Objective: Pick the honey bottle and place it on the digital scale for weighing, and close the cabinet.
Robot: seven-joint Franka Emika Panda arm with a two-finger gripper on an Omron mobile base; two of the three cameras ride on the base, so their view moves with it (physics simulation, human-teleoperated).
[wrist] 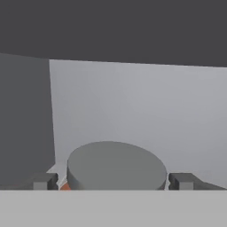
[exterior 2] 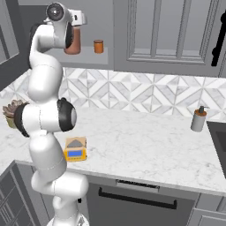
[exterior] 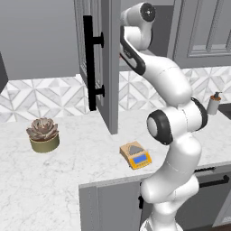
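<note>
The honey bottle (exterior 2: 73, 43) stands upright on the shelf inside the open cabinet, reddish-brown with a grey lid (wrist: 116, 166). My gripper (wrist: 113, 181) is open and straddles it from the front, one fingertip (wrist: 44, 181) at each side of the lid, the right one almost touching. The cabinet door (exterior: 106, 63) is swung out towards me, its black bar handle (exterior: 90, 67) facing left. The digital scale (exterior: 135, 155) (exterior 2: 75, 149) lies flat on the marble counter near the front edge, with nothing on its plate.
A small orange jar (exterior 2: 98, 46) shares the shelf, right of the bottle. A potted succulent (exterior: 43, 133) sits on the counter at left, a soap dispenser (exterior 2: 198, 119) at right beside the sink edge (exterior 2: 218, 137). My own arm rises over the scale.
</note>
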